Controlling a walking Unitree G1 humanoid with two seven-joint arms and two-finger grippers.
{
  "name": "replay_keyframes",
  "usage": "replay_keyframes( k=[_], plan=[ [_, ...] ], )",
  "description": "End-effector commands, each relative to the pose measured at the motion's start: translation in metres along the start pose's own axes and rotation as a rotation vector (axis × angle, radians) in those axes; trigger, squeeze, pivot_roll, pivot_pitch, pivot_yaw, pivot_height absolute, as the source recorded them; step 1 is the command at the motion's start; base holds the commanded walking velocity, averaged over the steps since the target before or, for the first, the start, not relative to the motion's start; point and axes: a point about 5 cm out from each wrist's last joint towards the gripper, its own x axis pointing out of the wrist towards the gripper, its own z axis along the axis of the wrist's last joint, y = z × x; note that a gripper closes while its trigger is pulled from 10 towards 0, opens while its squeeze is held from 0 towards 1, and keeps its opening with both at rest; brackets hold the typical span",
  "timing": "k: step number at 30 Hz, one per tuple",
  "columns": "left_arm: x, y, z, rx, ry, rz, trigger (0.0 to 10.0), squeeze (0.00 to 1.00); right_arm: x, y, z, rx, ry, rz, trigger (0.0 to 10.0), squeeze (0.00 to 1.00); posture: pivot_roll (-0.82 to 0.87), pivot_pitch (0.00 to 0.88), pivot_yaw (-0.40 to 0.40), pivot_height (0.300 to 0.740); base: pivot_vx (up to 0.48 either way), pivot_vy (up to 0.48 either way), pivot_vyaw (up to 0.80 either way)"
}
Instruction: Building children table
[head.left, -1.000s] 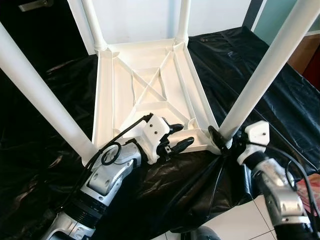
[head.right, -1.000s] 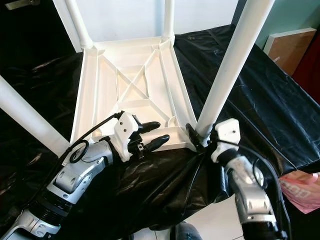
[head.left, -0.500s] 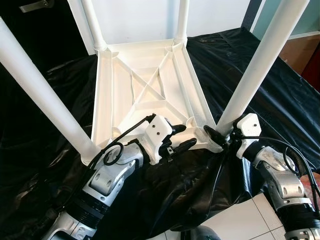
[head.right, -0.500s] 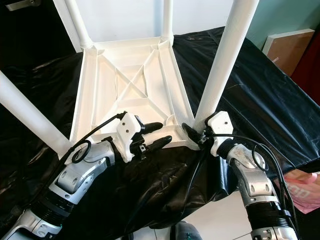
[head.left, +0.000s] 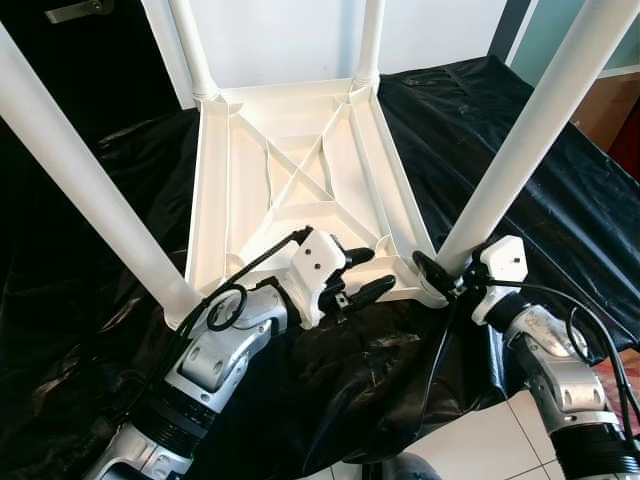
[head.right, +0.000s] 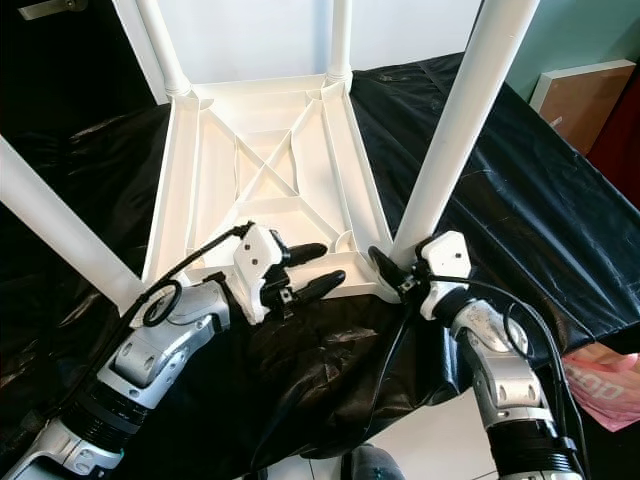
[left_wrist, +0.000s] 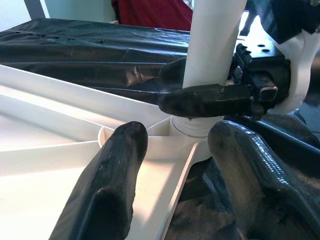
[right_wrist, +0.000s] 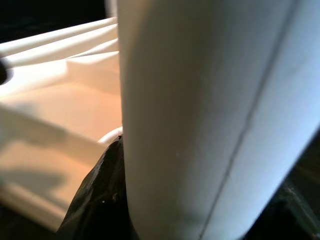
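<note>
Black plastic sheeting (head.left: 560, 190) covers the work surface; upside-down white table (head.left: 300, 190) lies on it, four legs up. Right gripper (head.right: 392, 272) clamped round near-right leg (head.left: 520, 150) at its socket. Left gripper (head.left: 358, 272) spread, straddling the near rim. Looks light, rigid, slick plastic; grip low near sockets.

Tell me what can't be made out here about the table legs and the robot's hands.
- Near right leg: top cut off by the left eye view's edge.
- Its socket joint: hidden behind the right hand in the eye views.
- Right hand's far finger: hidden behind that leg in the right wrist view.
- Left hand: open by the tabletop's near rim.
</note>
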Motion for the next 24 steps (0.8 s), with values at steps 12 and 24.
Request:
replay_keyframes(
  k=[12,24],
  plan=[
    [0.002,-0.012,-0.001,-0.012,0.006,-0.150,10.0,0.00,-0.009,0.020,-0.025,0.073,0.143,-0.385,10.0,0.00,-0.04,0.133,0.020,0.740,0.000,0.000,0.00],
    [0.002,-0.011,-0.001,-0.014,-0.006,-0.122,10.0,0.00,0.002,0.037,-0.025,0.157,0.174,-0.616,10.0,0.00,-0.03,0.123,-0.003,0.740,0.000,0.000,0.00]
  ],
)
